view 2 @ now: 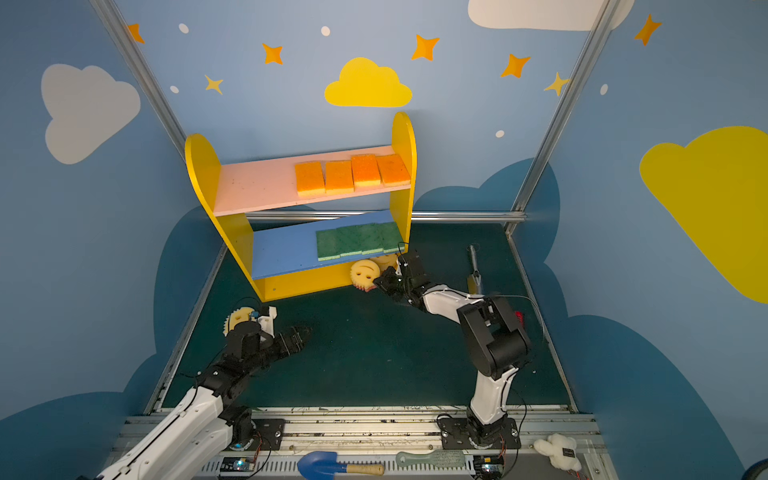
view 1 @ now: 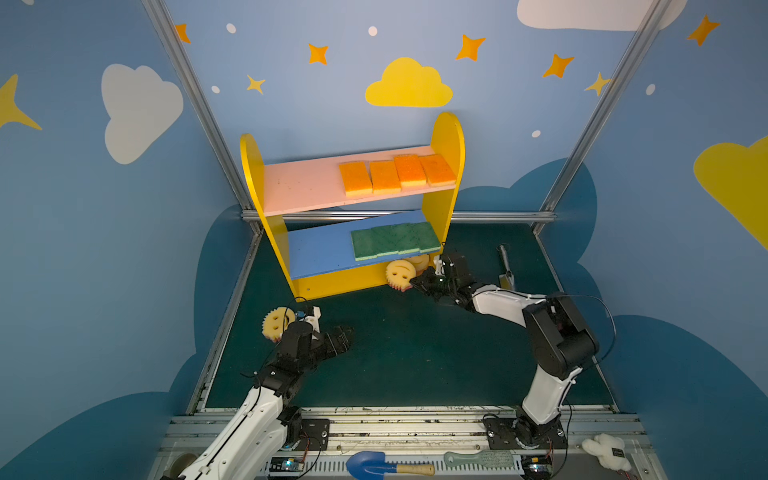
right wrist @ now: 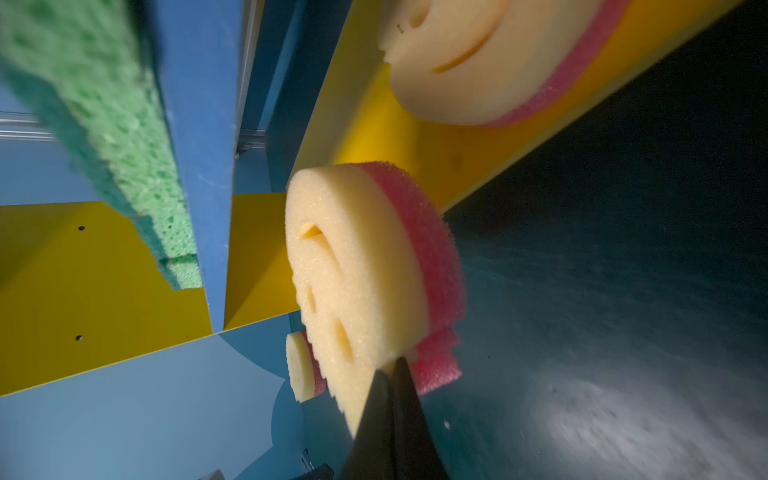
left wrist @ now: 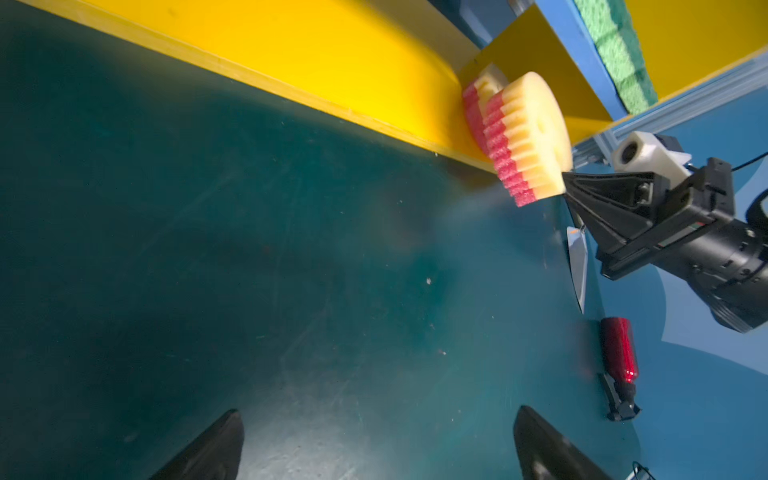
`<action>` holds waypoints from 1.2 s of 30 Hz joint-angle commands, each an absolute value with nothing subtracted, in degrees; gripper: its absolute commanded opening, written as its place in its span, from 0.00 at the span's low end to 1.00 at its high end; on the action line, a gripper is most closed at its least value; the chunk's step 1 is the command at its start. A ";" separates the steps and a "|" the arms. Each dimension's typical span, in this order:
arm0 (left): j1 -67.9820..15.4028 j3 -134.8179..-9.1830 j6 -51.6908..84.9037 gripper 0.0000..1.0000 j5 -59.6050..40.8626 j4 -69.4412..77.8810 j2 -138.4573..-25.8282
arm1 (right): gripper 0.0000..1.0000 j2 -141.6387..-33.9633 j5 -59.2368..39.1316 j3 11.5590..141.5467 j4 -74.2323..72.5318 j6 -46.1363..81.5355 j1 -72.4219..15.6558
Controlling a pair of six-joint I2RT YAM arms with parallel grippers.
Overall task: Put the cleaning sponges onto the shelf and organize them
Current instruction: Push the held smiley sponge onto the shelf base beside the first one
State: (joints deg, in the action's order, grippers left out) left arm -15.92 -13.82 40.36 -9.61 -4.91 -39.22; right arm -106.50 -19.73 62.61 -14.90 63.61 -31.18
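Observation:
The shelf [view 1: 446,137] stands at the back. Several orange-topped pads [view 1: 397,172] lie in a row on its pink board, and several green-topped pads [view 1: 395,241] on the blue board. One smiley sponge [view 1: 400,274] [right wrist: 357,291] is held up in front of the yellow base. A second smiley sponge [view 1: 419,261] [right wrist: 478,50] lies on the base behind it. My right gripper [view 1: 415,284] [right wrist: 392,363] is shut, its tips gripping the held sponge's toothed edge. A third smiley sponge [view 1: 277,322] lies on the floor beside my left arm. My left gripper [view 1: 345,334] [left wrist: 378,415] is open and holds nothing.
A metal tool [view 1: 505,266] lies on the green floor to the right of the shelf, and a red-handled item [left wrist: 619,353] near the right wall. On the front rail lie a blue trowel [view 1: 365,463], a green brush [view 1: 478,459] and a white fluffy toy [view 1: 606,451].

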 commanded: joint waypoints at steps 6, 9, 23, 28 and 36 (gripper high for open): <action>-15.20 -12.89 39.16 1.00 -10.11 -4.00 -38.14 | 0.00 -115.33 -17.53 72.28 -18.86 65.26 -32.69; -15.13 -12.22 39.35 1.00 -10.06 -2.75 -38.06 | 0.00 -118.15 -17.40 74.18 -20.69 66.33 -32.61; -15.12 -10.72 39.24 1.00 -8.03 -2.99 -34.92 | 0.00 -122.11 -15.82 74.25 -27.05 68.48 -33.21; -15.11 -10.81 39.20 1.00 -7.82 -3.25 -34.63 | 0.00 -120.74 -14.23 70.17 -31.90 70.18 -33.69; -15.12 -10.81 40.03 1.00 -8.17 -3.30 -33.87 | 0.00 -115.18 -9.83 64.73 -32.79 70.54 -35.85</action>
